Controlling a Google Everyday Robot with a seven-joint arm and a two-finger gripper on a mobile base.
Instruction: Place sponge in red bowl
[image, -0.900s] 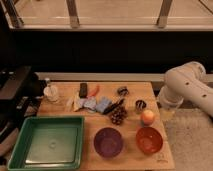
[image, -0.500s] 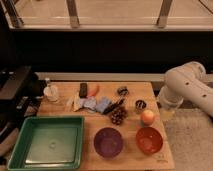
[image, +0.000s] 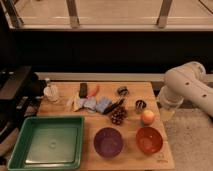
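Still idle | my gripper (image: 167, 111) hangs spread wide and empty just off the right edge of the bench (image: 152, 95), unmoved over the last second | sponge (image: 103, 105) lies mid-bench, well apart from me, untouched | red bowl (image: 149, 140) waits empty at the front right | reach not yet begun, I judge

wooden table (image: 150, 92) with sponge (image: 104, 105), red bowl (image: 149, 140)

Orange-red bowl (image: 149, 140); sponge (image: 104, 105) seemingly blue.
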